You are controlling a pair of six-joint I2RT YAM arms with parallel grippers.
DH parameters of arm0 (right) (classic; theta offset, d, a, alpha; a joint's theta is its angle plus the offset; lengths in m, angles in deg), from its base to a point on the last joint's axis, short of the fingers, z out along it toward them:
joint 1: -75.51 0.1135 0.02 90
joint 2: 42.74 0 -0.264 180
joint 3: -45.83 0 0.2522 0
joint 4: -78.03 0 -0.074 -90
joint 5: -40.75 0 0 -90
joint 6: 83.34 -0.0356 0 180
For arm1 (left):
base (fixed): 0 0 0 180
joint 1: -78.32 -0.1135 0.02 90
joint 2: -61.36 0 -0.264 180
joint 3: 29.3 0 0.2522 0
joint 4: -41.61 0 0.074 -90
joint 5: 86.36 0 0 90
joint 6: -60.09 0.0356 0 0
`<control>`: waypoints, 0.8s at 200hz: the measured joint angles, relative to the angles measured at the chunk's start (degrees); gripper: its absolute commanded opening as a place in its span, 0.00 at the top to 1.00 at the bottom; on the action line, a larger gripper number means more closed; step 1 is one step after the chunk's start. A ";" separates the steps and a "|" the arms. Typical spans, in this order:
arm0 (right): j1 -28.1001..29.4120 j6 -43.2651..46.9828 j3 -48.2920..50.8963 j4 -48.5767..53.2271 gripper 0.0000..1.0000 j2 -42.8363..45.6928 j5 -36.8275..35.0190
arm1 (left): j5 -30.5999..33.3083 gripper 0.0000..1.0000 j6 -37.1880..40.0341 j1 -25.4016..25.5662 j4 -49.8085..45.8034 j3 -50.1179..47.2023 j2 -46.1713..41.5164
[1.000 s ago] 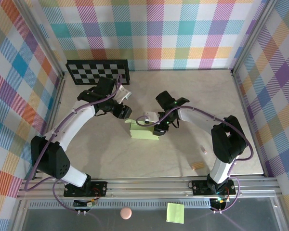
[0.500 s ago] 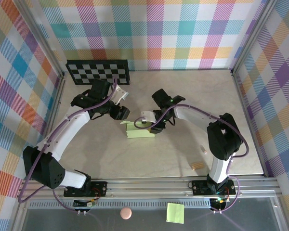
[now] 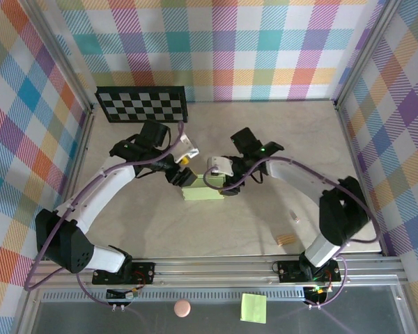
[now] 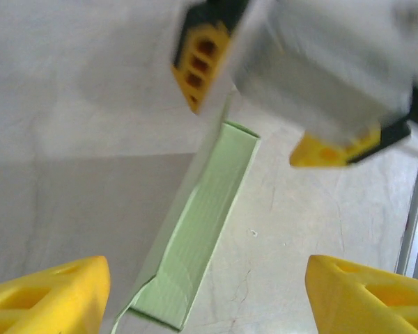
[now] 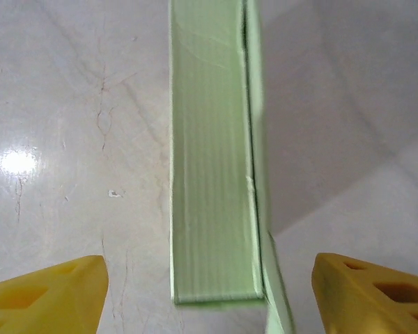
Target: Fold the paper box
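Observation:
The paper box (image 3: 203, 193) is a pale lime-green folded strip lying on the table's middle. In the left wrist view the paper box (image 4: 202, 229) runs diagonally, one long side standing up as a thin wall. My left gripper (image 3: 182, 169) hovers over its left end, open, yellow fingertips (image 4: 49, 296) wide apart and touching nothing. My right gripper (image 3: 227, 181) hangs over its right end, also open. In the right wrist view the paper box (image 5: 212, 174) lies between the spread fingertips (image 5: 376, 292), apart from both. The right gripper's fingers (image 4: 202, 56) show blurred at the left wrist view's top.
A checkerboard (image 3: 142, 103) leans at the back left. A small tan piece (image 3: 285, 240) lies near the right arm's base. A bright-green sticky note (image 3: 253, 307) and a pink ball (image 3: 182, 308) sit below the front rail. Plaid walls close three sides.
Both grippers' jaws have spread wider. The left gripper has moved slightly toward the front, closer to the box's left end. The raised flap at that end now lies lower.

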 measured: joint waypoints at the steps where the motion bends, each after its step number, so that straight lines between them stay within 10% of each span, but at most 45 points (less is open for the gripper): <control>1: -0.09 -0.20 0.13 -0.15 0.19 0.22 0.00 | -0.02 0.23 0.44 0.15 0.00 -0.02 0.04; 44: -3.52 -8.00 9.68 -10.97 0.00 10.62 -2.78 | -0.09 0.21 7.61 2.43 0.46 -0.13 2.05; 160: -7.17 -36.92 14.34 -23.15 0.01 15.93 -19.17 | 4.70 0.35 14.21 6.62 5.38 -1.81 14.64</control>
